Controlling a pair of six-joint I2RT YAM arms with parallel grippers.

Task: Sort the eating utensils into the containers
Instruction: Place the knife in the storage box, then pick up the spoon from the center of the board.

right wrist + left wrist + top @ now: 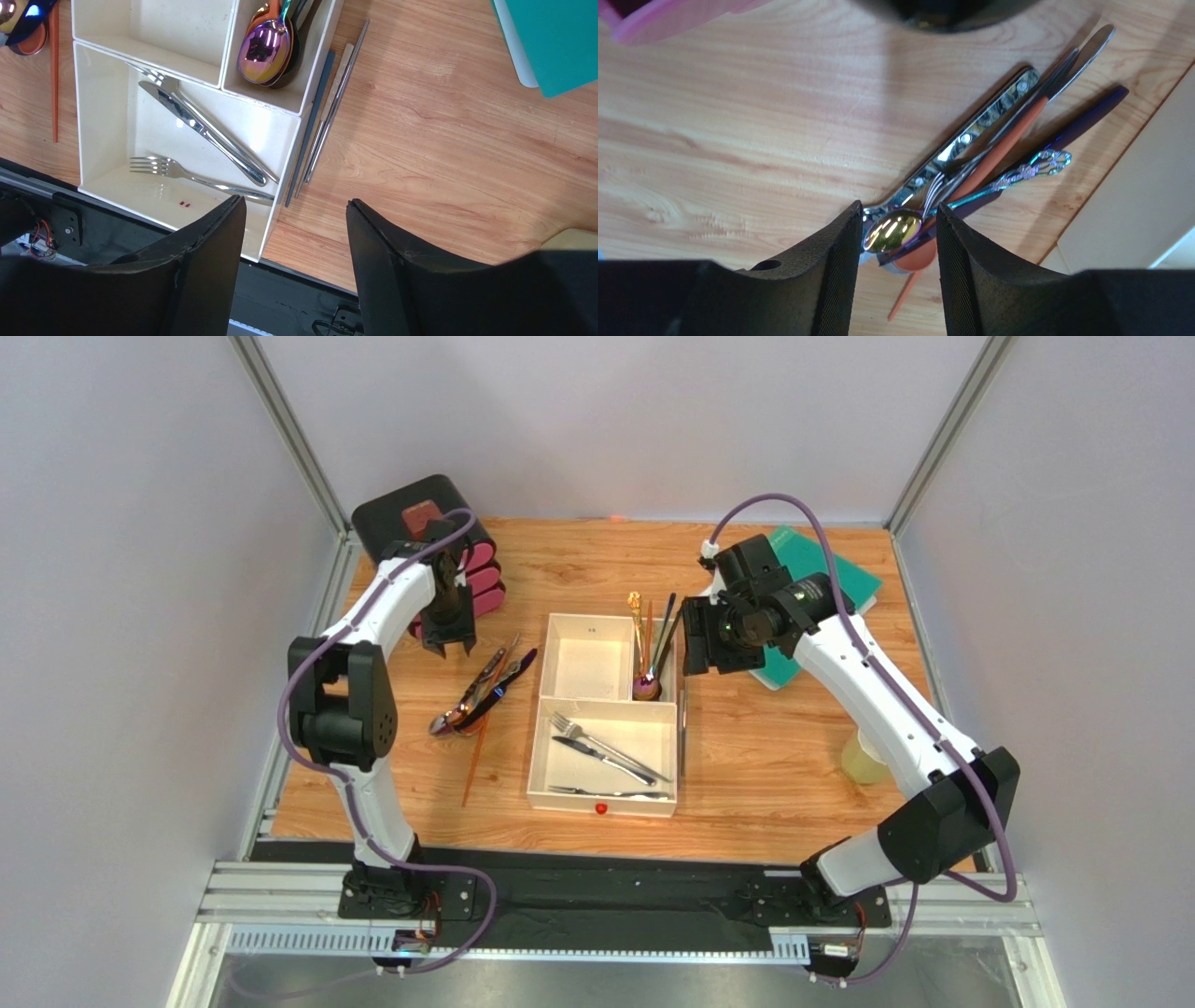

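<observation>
The right wrist and top external views show chopsticks point(326, 119) on the worktop point(435, 161) just right of the tray point(78, 126), with forks point(168, 168) and a knife point(203, 129) in its near compartment. Only the left wrist view details the loose pile point(990, 143) left of the tray. Left arm point(372, 616) bends down, left gripper point(896, 245) spread over the pile; right arm point(884, 700) reaches inward, right gripper point(295, 210) spread above the tray's right edge.

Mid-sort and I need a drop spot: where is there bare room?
Bare: the small compartment left of the spoons, and the wood between chopsticks and teal board. Crowded: the large compartment and the utensil pile.
</observation>
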